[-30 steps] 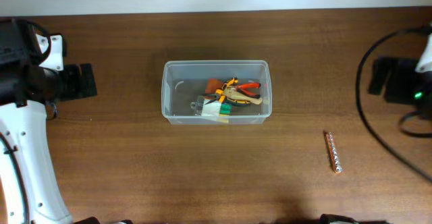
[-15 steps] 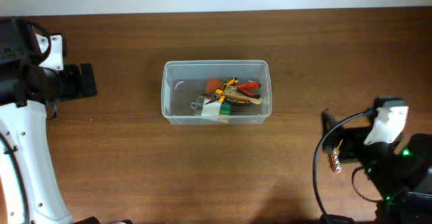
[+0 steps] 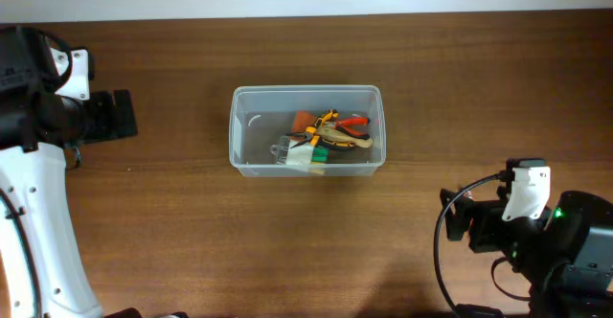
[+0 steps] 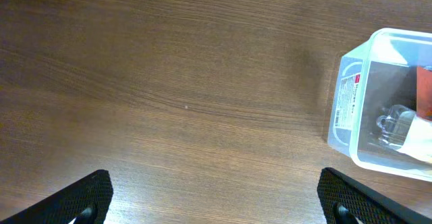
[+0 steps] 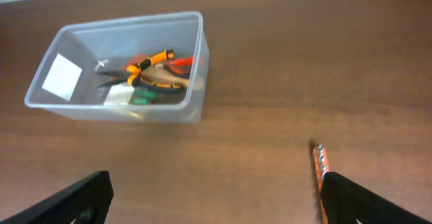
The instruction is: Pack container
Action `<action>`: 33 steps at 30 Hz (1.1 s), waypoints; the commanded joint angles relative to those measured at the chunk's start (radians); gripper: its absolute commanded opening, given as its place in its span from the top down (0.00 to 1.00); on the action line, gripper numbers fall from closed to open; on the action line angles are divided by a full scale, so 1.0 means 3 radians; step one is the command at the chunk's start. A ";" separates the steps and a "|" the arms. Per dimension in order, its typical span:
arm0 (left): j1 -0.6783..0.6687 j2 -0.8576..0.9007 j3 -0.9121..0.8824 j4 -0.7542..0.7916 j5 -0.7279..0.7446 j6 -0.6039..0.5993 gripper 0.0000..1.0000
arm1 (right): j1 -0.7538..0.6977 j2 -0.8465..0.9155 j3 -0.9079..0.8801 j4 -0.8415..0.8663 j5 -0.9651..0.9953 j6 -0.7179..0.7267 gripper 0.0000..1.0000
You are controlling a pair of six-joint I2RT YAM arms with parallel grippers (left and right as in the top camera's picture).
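Clear plastic container (image 3: 233, 131) is sitting on the bench (image 3: 172, 222), pliers (image 3: 337, 126) inside. Right tool (image 5: 216, 183) is hovering wide open and empty; copper-coloured strip (image 5: 320, 164) is lying beside one finger, off-centre. Risk: closing from here could be shoving the flat strip aside. Left tool (image 4: 214, 177) is standing open, idle.

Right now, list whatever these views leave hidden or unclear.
- Strip: overhead, the right arm covers it; right wrist, blurred, lower end unclear.
- Tools in the container: overhead, too small and tangled to tell apart.
- Container: left wrist, cut off by the right edge.
- Label: left wrist, print too small to read.
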 commanded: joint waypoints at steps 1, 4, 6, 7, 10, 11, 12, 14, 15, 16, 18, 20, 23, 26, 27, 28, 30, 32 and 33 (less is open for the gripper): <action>0.0015 0.0011 0.0046 -0.0001 -0.0014 -0.0043 0.01 | -0.0010 -0.0014 -0.0005 0.0135 -0.0029 -0.0306 0.01; 0.0015 0.0011 0.0046 0.0000 -0.0014 -0.0043 0.01 | -0.0010 -0.0014 -0.0005 0.0149 -0.0004 -0.0365 0.01; 0.0015 0.0011 0.0046 -0.0001 -0.0014 -0.0043 0.01 | -0.0010 -0.0014 -0.0006 0.0163 -0.0005 -0.0342 0.01; 0.0015 0.0011 0.0046 -0.0001 -0.0014 -0.0043 0.01 | -0.0010 -0.0014 -0.0006 0.0179 -0.0006 -0.0338 0.01; 0.0015 0.0011 0.0046 -0.0001 -0.0014 -0.0043 0.01 | -0.0003 -0.0022 -0.0057 0.0336 -0.0005 -0.0340 0.01; 0.0015 0.0011 0.0046 -0.0001 -0.0014 -0.0043 0.01 | -0.0004 -0.0042 -0.0107 0.0440 -0.0004 -0.0341 0.01; 0.0015 0.0011 0.0046 0.0000 -0.0014 -0.0043 0.01 | 0.0001 -0.0079 -0.0172 0.0561 -0.0005 -0.0340 0.01; 0.0015 0.0011 0.0046 0.0000 -0.0014 -0.0043 0.01 | 0.0067 -0.0225 -0.0398 0.0946 0.0037 -0.0341 0.01; 0.0015 0.0011 0.0046 -0.0001 -0.0014 -0.0043 0.01 | 0.0128 -0.0323 -0.0554 0.1200 0.0090 -0.0340 0.01; 0.0015 0.0011 0.0046 -0.0001 -0.0014 -0.0043 0.01 | 0.0249 -0.0524 -0.0865 0.1673 0.0211 -0.0340 0.01; 0.0015 0.0011 0.0046 0.0000 -0.0014 -0.0043 0.01 | 0.0397 -0.0759 -0.1256 0.2244 0.0366 -0.0340 0.01; 0.0015 0.0011 0.0046 0.0000 -0.0014 -0.0043 0.01 | 0.0526 -0.1011 -0.1736 0.2900 0.0518 -0.0340 0.01; 0.0015 0.0011 0.0046 -0.0001 -0.0014 -0.0043 0.01 | 0.0575 -0.1198 -0.2113 0.3401 0.0562 -0.0338 0.01; 0.0015 0.0011 0.0046 0.0000 -0.0014 -0.0043 0.01 | 0.0582 -0.1382 -0.2447 0.3845 0.0601 -0.0340 0.01; 0.0015 0.0011 0.0046 -0.0001 -0.0014 -0.0043 0.01 | 0.0584 -0.1446 -0.2550 0.3974 0.0633 -0.0338 0.01; 0.0015 0.0011 0.0046 0.0000 -0.0014 -0.0043 0.01 | 0.0582 -0.1498 -0.2626 0.4061 0.0651 -0.0338 0.01; 0.0015 0.0011 0.0046 -0.0001 -0.0014 -0.0043 0.01 | 0.0580 -0.1651 -0.2792 0.4176 0.0674 -0.0340 0.01; 0.0015 0.0011 0.0046 -0.0001 -0.0014 -0.0043 0.01 | 0.0580 -0.1743 -0.2861 0.4176 0.0680 -0.0338 0.01; 0.0015 0.0011 0.0046 -0.0001 -0.0014 -0.0043 0.01 | 0.0580 -0.1793 -0.2890 0.4176 0.0685 -0.0340 0.01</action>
